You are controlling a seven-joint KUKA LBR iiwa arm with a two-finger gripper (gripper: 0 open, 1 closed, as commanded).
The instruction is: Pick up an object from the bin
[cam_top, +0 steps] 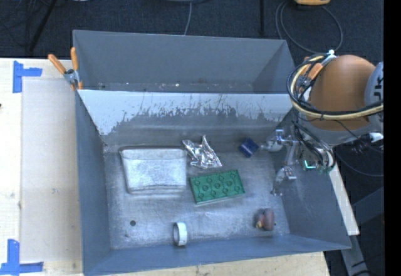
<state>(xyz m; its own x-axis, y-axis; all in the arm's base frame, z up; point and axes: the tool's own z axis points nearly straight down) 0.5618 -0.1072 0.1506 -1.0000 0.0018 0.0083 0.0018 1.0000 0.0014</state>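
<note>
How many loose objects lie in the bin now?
6: a silvery block at left, crumpled foil behind the green studded plate at centre, a blue piece near the gripper, a white tape roll in front, a brownish lump at front right. The arm may hide more.

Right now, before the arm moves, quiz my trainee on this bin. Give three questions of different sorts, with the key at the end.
1. Multiple choice: which thing lies nearest the gripper?
A) the grey rectangular pad
B) the small blue block
C) the white tape roll

2. True or false: the green studded plate lies on top of the crumpled foil.

3. Fill in: in this view, the small brownish lump lies toward the ____ side of the bin (left or right).

Key
1. B.
2. False: the plate lies flat on the bin floor, beside the foil.
3. Right, the side the arm reaches in from.
</note>
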